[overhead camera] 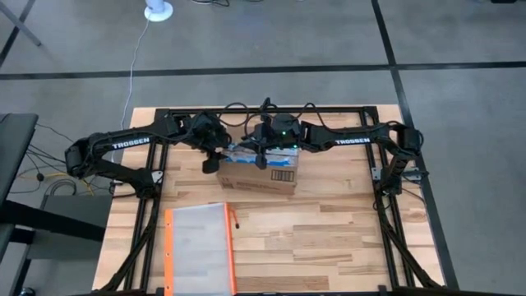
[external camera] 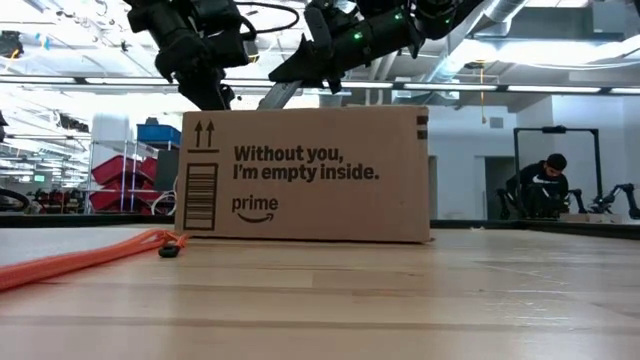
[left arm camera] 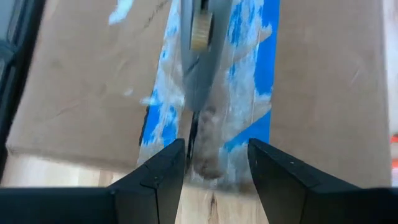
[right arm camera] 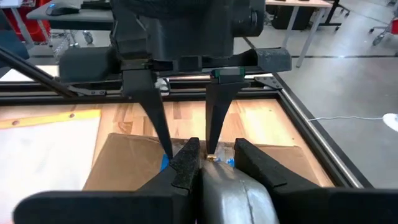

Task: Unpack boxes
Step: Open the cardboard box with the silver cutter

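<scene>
Box: brown corrugated cardboard shipping box (overhead camera: 260, 173) with blue-and-white printed tape along its top seam, standing upright and closed toward the far middle of the counter; the low view shows black print, arrows and a barcode on its side.
Tape: torn and scuffed blue-and-white strip (left arm camera: 249, 106) down the middle of the box top, with ragged white patches.
Right gripper: right gripper (overhead camera: 261, 158) over the top of the box at the tape seam, fingers (right arm camera: 186, 165) pinching a grey metal tool (right arm camera: 231, 190) whose tip rests on the tape.
Left gripper: left gripper (overhead camera: 212, 162) at the left end of the box top, facing the right gripper; fingers (left arm camera: 163, 174) spread, straddling the tape line at the box's edge.
Pouch: clear flat pouch with orange edging (overhead camera: 199, 248), lying near the front left of the counter, well apart from the box.
Counter: pale wooden plank counter (overhead camera: 345, 230) inside a black metal frame.
Background: a person (external camera: 540, 185) seated far off in the room behind.
</scene>
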